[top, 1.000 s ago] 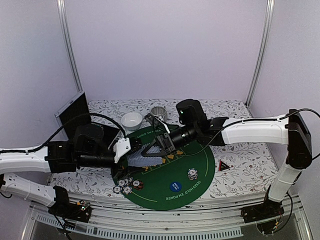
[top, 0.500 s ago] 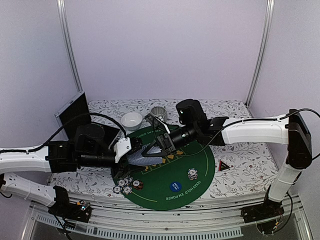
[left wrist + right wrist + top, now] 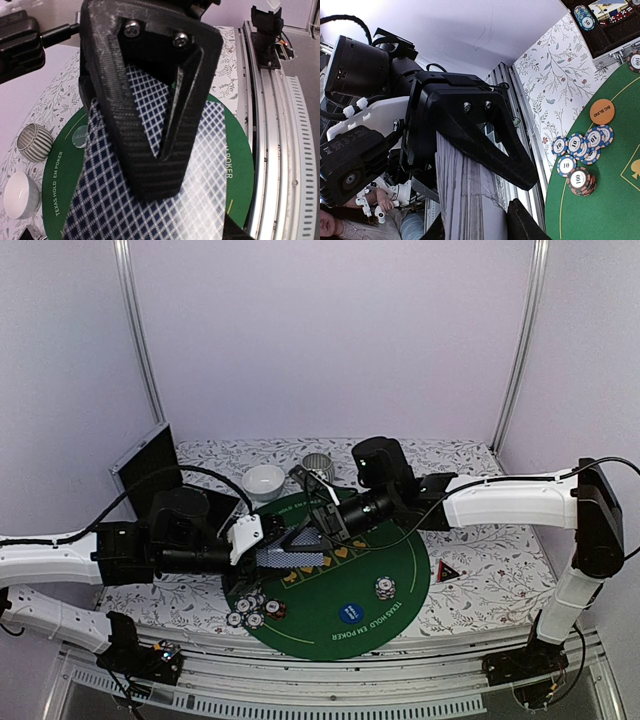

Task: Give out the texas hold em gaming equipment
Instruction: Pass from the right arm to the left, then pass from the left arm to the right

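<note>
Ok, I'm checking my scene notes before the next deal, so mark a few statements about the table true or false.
1. The left gripper grips the deck of cards. True.
2. The white bowl sits on the green mat. False: it stands beyond the mat's far edge, on the floral cloth.
3. The blue button disc lies on the mat. True.
4. The red-black triangle lies on the mat. False: it lies off it, to the right.

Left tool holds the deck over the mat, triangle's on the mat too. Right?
No. The triangle is off the mat, on the floral cloth beside it, per the top view. The left tool does hold the deck over the mat.
</note>
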You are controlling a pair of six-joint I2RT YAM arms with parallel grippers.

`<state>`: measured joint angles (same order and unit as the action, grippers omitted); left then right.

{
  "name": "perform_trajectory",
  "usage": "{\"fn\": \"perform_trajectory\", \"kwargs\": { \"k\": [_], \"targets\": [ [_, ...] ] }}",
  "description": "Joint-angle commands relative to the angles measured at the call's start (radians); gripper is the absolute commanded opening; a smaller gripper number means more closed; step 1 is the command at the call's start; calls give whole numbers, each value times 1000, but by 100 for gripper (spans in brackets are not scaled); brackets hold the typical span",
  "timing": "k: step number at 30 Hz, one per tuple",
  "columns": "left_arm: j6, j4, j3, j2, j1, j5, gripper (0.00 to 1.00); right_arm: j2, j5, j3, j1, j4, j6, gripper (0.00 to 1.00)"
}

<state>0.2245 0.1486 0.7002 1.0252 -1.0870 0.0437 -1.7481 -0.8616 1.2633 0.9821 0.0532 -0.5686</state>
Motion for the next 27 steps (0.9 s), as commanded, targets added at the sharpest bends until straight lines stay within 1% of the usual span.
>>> {"fn": "perform_trajectory", "kwargs": {
  "k": [1, 10, 17, 18, 19, 21, 22, 25, 27],
  "targets": [
    [4, -33, 13, -12, 8, -17, 55, 21, 3, 24, 12, 35, -10, 37],
    [-33, -44, 1, -32, 9, 7, 55, 24, 7, 20, 9, 35, -13, 48],
    [-73, -73, -22, -42, 13, 29, 54, 11, -1, 23, 10, 36, -20, 47],
    [-73, -75, -22, -41, 12, 30, 55, 9, -6, 24, 10, 37, -23, 44],
    [-71, -77, -21, -41, 12, 25, 55, 7, -9, 25, 10, 39, -25, 38],
    [-68, -79, -18, -41, 12, 17, 57, 4, -16, 27, 10, 39, -29, 22],
    [-67, -81, -18, -41, 12, 14, 60, 4, -18, 27, 10, 39, -29, 15],
    [-80, -81, -15, -43, 13, 15, 78, 9, -22, 20, 9, 40, -28, 5],
    [-115, -71, -7, -50, 16, 20, 89, 23, -7, 11, 3, 39, -23, 3]
  ]
}}
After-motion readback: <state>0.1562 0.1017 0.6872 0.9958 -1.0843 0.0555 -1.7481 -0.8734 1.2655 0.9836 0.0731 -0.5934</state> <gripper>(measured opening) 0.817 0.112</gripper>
